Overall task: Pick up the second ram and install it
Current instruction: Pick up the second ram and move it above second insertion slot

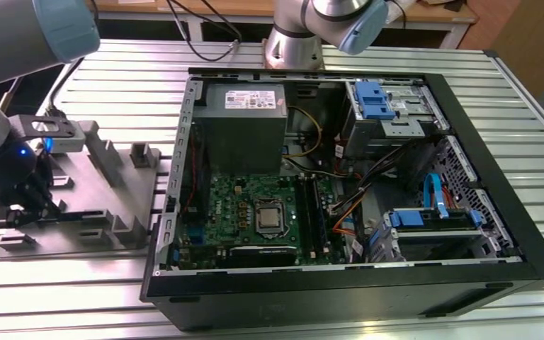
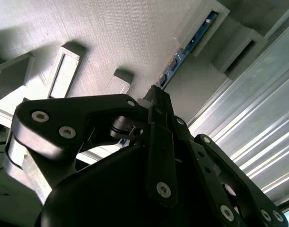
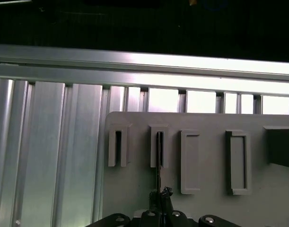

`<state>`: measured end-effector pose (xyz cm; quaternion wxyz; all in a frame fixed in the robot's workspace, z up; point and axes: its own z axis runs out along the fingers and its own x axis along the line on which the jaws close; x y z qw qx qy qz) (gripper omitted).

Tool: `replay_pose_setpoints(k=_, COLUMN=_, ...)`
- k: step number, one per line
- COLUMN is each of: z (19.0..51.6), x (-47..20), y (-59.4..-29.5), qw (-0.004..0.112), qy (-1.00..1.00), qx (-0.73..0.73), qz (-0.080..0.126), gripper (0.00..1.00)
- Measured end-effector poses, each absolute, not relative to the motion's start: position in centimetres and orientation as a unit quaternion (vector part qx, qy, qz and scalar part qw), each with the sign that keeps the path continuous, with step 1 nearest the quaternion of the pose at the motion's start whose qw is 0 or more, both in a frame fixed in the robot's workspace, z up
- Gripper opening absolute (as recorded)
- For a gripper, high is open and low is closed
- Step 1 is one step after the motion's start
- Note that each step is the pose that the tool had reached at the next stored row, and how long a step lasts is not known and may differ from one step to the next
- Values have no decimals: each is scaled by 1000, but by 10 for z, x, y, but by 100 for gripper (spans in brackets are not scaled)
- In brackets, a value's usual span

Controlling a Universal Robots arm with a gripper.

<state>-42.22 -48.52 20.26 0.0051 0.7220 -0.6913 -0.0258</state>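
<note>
The second ram (image 2: 190, 48) is a slim blue-green stick standing on edge in a grey slotted holder (image 3: 159, 137) on the grey fixture plate (image 1: 93, 205). In the first wrist view it shows as a thin dark edge (image 3: 159, 163) running down to my fingers. My gripper (image 1: 22, 212) is low over the near part of the plate at the exterior view's left. Its black fingertips (image 2: 156, 97) meet on the middle of the stick, and the jaws stand shut around it (image 3: 160, 197). The stick still sits in its holder.
The open computer case (image 1: 348, 283) lies at the exterior view's right, with the motherboard (image 1: 244, 205), the processor (image 1: 270, 218) and long black slots (image 1: 310, 212) inside. Other raised grey holders (image 3: 238, 161) stand on the plate. Ribbed aluminium table (image 3: 49, 156) surrounds it.
</note>
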Motion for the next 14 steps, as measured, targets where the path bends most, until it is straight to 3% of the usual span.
replay_pose_setpoints(k=14, z=203, x=-422, y=-485, qw=5, qy=-692, qx=721, qz=-26, gripper=11)
